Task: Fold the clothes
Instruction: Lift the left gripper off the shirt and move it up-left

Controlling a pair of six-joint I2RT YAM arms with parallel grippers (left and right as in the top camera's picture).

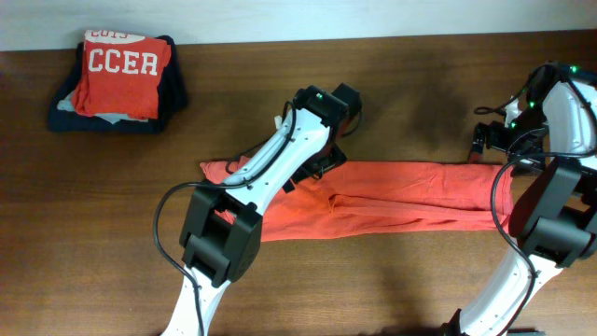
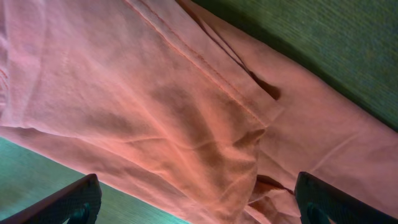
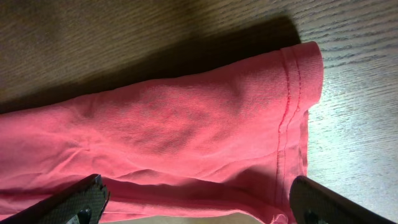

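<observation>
Overhead view: I see the orange-red T-shirt (image 1: 410, 194) lying as a long, narrow band across the middle of the wooden table (image 1: 93, 205). One end lies under my left arm (image 1: 275, 163) and the other beside the right arm.

The left gripper (image 2: 199, 211) hangs over creased, seamed cloth, its fingers (image 2: 68, 204) spread wide and holding nothing. The right gripper (image 3: 199, 208) hangs over the band's hemmed end, also spread wide with nothing held.

From above, the left arm crosses the shirt and hides part of it. At the far left corner, well apart, a folded red shirt lettered "CCER" (image 1: 121, 70) rests on a dark navy folded garment (image 1: 175, 89).
</observation>
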